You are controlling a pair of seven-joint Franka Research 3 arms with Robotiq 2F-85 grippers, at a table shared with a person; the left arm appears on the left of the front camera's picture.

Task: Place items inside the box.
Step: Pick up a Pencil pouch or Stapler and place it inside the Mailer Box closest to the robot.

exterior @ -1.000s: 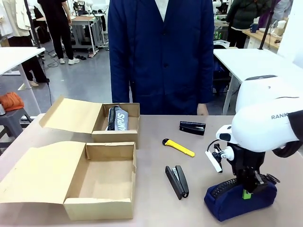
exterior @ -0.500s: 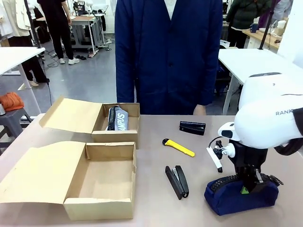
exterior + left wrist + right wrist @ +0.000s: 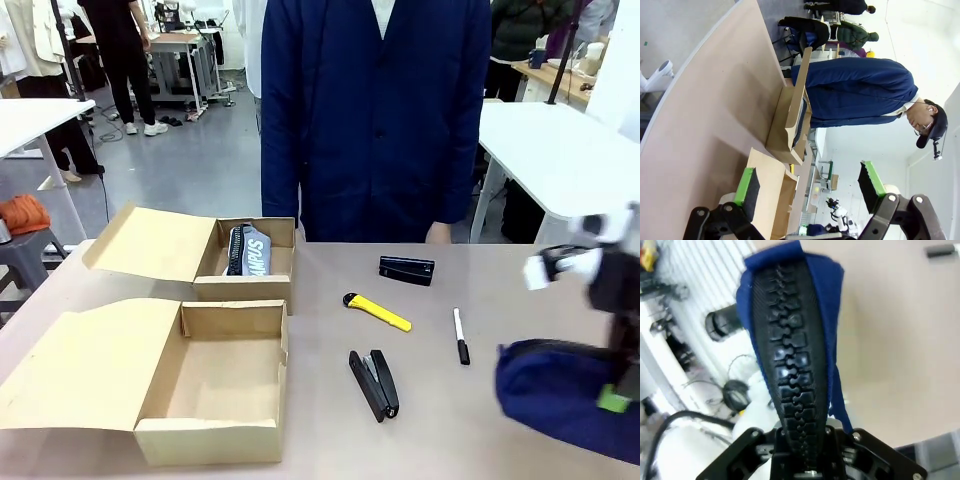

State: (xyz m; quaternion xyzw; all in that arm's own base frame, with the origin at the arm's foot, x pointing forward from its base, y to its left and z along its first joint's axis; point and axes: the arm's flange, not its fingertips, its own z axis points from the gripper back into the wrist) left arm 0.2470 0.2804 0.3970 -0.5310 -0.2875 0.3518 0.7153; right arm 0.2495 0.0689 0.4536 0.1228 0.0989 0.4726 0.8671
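My right gripper point(image 3: 614, 397) is at the right edge of the front view, shut on a navy zip pouch point(image 3: 560, 393) that hangs just above the table. In the right wrist view the pouch's black zipper point(image 3: 789, 360) runs up from between the shut fingers of the gripper point(image 3: 804, 442). On the table lie a white marker with a black cap point(image 3: 459, 335), a yellow utility knife point(image 3: 378, 312), a black stapler point(image 3: 374, 383) and a small black case point(image 3: 407, 269). The near box point(image 3: 262, 340) stands open. My left gripper point(image 3: 809, 186) is open, holding nothing.
A second open box point(image 3: 283, 236) behind the first holds a dark pouch with white lettering point(image 3: 250, 251). A person in a blue coat point(image 3: 375, 110) stands at the far edge of the table, one hand by the edge. Both box flaps spread to the left.
My right arm has lifted the navy pouch and carried it right, toward the picture's edge. The marker now shows lying on the table. The person has shifted right.
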